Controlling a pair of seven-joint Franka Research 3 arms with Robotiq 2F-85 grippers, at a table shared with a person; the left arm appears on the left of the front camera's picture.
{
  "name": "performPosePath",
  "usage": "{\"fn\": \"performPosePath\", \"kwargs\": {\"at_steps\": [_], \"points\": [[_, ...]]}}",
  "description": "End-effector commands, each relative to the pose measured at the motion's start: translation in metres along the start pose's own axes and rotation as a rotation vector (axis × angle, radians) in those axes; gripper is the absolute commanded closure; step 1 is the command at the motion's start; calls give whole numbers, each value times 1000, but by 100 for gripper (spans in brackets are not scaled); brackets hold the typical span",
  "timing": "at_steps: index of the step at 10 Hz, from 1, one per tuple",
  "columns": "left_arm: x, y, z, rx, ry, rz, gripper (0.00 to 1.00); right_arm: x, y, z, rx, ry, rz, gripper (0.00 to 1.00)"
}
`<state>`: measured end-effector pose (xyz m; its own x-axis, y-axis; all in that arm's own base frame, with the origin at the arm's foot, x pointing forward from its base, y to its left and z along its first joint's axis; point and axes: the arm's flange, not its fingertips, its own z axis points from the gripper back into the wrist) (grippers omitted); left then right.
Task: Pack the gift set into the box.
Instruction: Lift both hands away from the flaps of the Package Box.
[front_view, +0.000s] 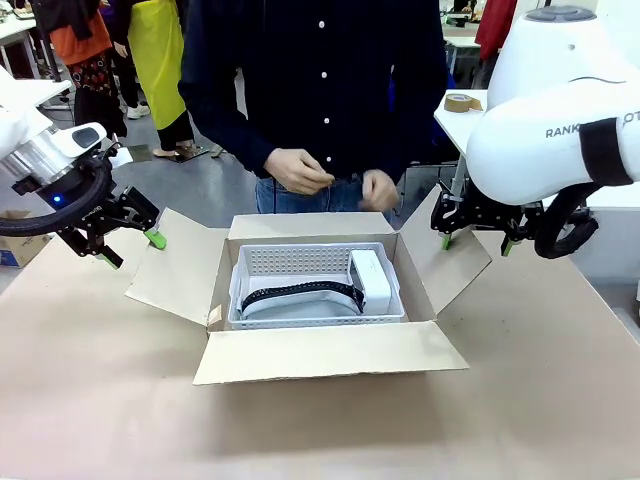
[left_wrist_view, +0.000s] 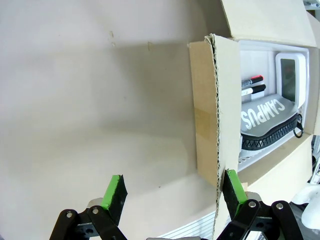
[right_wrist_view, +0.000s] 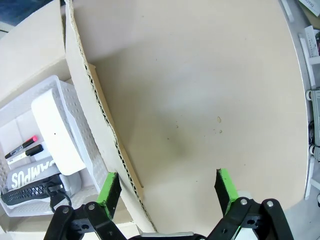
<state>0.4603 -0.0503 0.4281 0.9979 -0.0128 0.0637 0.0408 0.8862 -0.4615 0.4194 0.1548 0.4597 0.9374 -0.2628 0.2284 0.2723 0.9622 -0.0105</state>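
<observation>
The box (front_view: 325, 352) stands open mid-table with its four flaps spread. In it sits the gift set (front_view: 300, 262), a white perforated basket with a black curved band (front_view: 300, 293) and a white block (front_view: 370, 278). My left gripper (front_view: 132, 248) is open at the outer edge of the left flap (front_view: 175, 270). In the left wrist view that flap (left_wrist_view: 204, 110) runs between the fingers of the left gripper (left_wrist_view: 174, 192), close to one pad. My right gripper (front_view: 477, 244) is open at the right flap (front_view: 450, 262). The right gripper (right_wrist_view: 166, 187) straddles the flap's corrugated edge (right_wrist_view: 92, 90), beside the basket (right_wrist_view: 75, 107).
A person stands at the far side, both hands (front_view: 300, 170) held above the box's far flap. A tape roll (front_view: 462, 103) lies on a white table at the back right. A small carton (front_view: 20, 247) sits low at the far left. Bare table lies in front of the box.
</observation>
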Motion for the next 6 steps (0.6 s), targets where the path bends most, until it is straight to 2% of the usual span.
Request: {"fn": "performPosePath", "kwargs": {"at_steps": [1,3,4,5,6], "points": [[-2,0,2,19,-1,3,0,1,1,0,-26,-18,-13,0],[-2,0,2,19,-1,3,0,0,0,0,0,0,0,0],[0,0,0,0,0,0,0,7,-39,38,138,54,13,0],[-9,24,50,-197,56,29,0,14,-102,74,317,176,10,0],[-15,62,92,-493,190,-8,0,20,-171,95,546,308,-40,0]]}}
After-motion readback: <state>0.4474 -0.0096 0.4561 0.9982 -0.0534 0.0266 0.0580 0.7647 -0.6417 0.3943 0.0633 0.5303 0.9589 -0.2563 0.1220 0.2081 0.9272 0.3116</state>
